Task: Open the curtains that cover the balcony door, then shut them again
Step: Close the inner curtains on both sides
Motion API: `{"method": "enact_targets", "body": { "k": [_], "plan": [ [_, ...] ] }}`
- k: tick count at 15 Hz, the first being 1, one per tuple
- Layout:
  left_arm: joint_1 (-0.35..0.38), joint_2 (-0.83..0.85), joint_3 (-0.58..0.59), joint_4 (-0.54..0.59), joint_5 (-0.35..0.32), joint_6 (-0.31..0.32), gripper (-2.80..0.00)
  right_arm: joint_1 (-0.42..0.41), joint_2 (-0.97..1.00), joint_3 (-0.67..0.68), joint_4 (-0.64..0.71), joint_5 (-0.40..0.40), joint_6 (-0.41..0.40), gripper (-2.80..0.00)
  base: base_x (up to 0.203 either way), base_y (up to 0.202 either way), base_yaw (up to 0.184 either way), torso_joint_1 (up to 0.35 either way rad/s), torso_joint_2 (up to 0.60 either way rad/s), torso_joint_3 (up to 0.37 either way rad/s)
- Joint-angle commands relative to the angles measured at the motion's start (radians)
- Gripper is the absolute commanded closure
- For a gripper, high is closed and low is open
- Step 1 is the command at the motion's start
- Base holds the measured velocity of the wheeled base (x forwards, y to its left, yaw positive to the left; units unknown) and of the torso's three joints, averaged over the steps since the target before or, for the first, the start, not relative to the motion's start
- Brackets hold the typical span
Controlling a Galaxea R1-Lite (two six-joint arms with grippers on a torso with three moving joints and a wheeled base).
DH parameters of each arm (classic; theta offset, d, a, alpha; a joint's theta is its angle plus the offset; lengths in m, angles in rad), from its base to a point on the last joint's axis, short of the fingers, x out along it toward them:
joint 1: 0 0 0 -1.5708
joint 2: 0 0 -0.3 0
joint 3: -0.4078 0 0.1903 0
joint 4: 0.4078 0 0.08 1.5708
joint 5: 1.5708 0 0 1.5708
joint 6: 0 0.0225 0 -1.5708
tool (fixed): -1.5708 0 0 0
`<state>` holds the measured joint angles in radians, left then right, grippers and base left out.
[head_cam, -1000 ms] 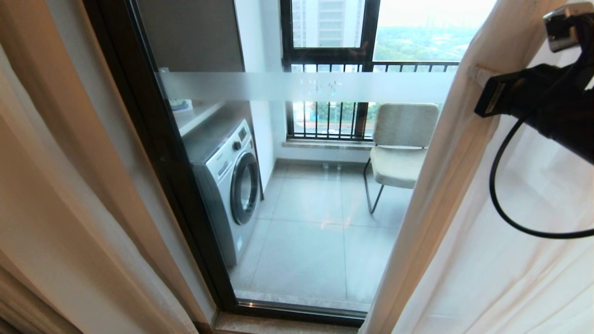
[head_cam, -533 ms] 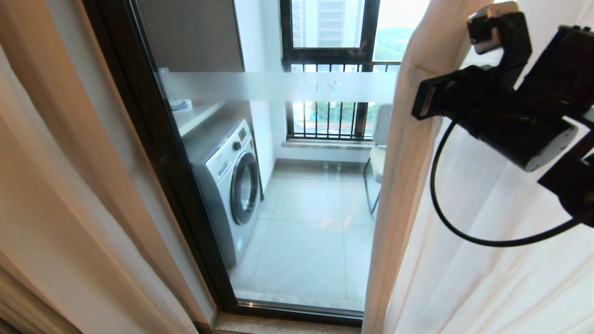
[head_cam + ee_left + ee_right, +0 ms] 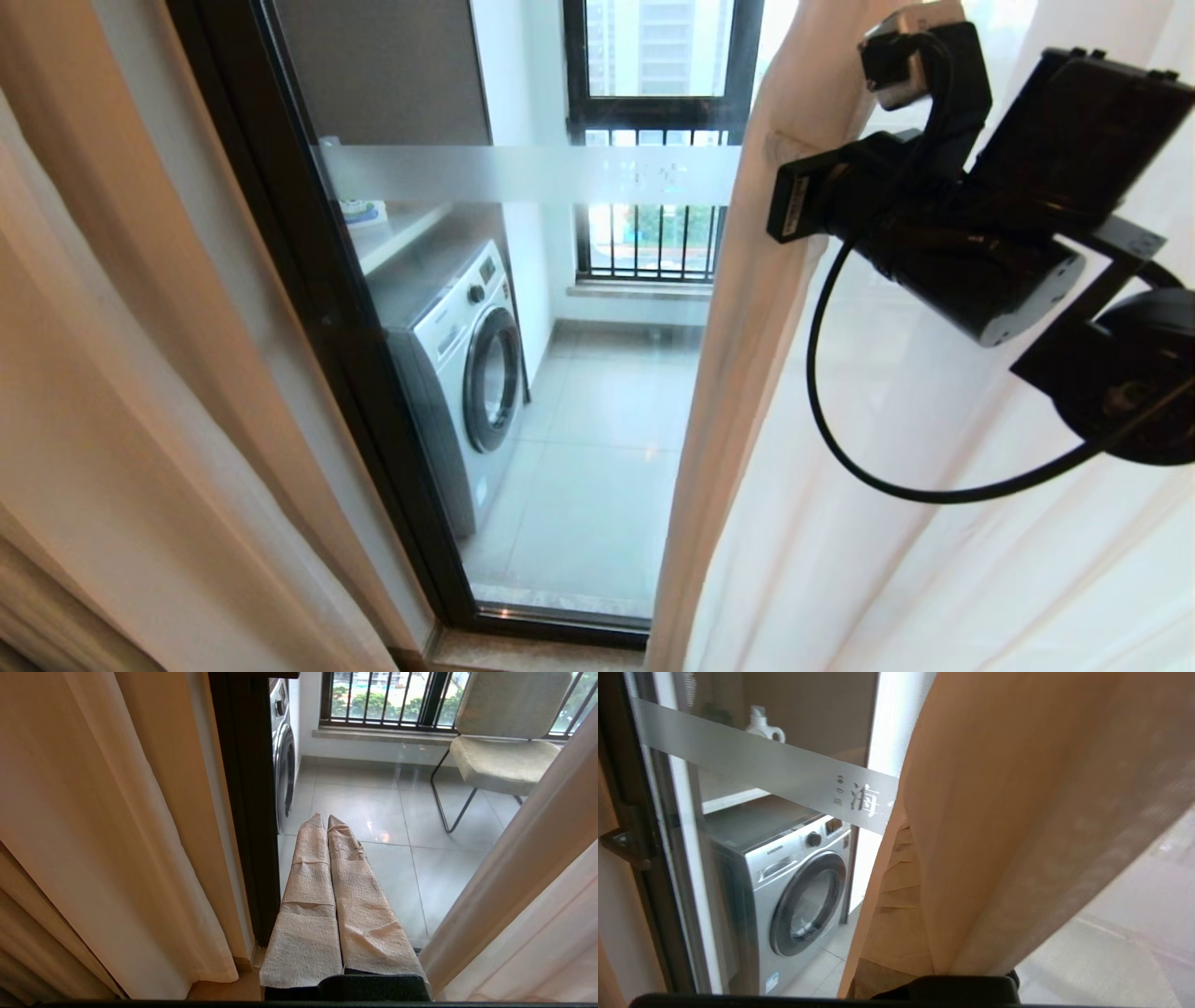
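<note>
Two floor-length beige-tan woven curtains [image 3: 140,392] hang at either side of the balcony door [image 3: 523,308], a clear glass pane in a dark frame with a frosted white band; the right drape's edge [image 3: 747,308] covers part of the glass. High on the right, the right gripper [image 3: 896,872] is clamped on that edge. Low and near, the left gripper [image 3: 326,823] points at the glass, its cloth-wrapped fingers [image 3: 310,896] pressed together, empty. Beyond stand a silver washing machine [image 3: 467,364] and a grey chair [image 3: 507,732].

Right end effector [image 3: 794,201] raised, closed; left end effector [image 3: 327,821] closed.
</note>
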<state>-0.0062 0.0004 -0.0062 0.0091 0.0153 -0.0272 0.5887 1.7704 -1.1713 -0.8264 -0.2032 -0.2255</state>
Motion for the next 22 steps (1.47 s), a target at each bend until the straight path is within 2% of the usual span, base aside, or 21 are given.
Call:
{"method": "enact_targets", "body": {
  "k": [1,5,8,18,22],
  "plan": [
    [0.0,0.0,0.0,0.0,0.0,0.0,0.0,-0.001,0.003,0.008,-0.002,-0.041,-0.001,0.0,0.0,0.0,0.0,0.0,0.0,0.0],
    [0.0,0.0,0.0,0.0,0.0,0.0,0.0,-0.02,-0.032,0.085,-0.005,-0.049,-0.003,0.0,0.0,0.0,0.0,0.0,0.0,0.0],
    [0.0,0.0,0.0,0.0,0.0,0.0,0.0,-0.064,-0.045,0.107,-0.007,-0.051,-0.006,0.0,0.0,0.0,0.0,0.0,0.0,0.0],
    [0.0,0.0,0.0,0.0,0.0,0.0,0.0,-0.379,-0.041,0.096,-0.027,-0.05,-0.006,0.0,0.0,0.0,0.0,0.0,0.0,0.0],
    [0.0,0.0,0.0,0.0,0.0,0.0,0.0,-0.432,-0.025,0.094,-0.046,-0.048,-0.003,0.0,0.0,0.0,0.0,0.0,0.0,0.0]
  ]
}}
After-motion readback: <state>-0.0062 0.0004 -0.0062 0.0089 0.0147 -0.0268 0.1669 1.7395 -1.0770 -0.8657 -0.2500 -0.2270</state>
